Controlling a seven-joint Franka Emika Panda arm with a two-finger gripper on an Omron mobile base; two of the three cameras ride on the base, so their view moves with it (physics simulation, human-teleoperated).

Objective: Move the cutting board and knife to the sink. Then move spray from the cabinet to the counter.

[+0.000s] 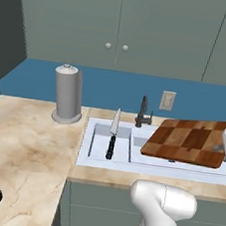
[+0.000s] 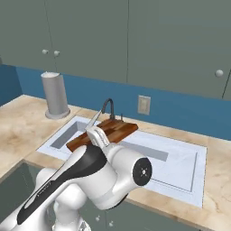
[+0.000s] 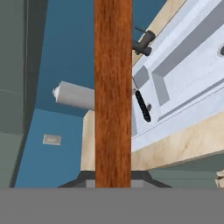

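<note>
Brown-checkered cutting board, black-handled knife (silver blade), pale sink

Knife lies in the sink, blade toward the faucet; cutting board hangs tilted over the basin's right side.

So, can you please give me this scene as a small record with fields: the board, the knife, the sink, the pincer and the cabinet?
cutting board: held over the sink, edge-on in the hand view
knife: lying in the left basin, blade toward the wall
sink: set in the counter, faucet at the back
pincer: shut on the cutting board
cabinet doors: closed
paper-towel cylinder: upright, left of the sink
</note>
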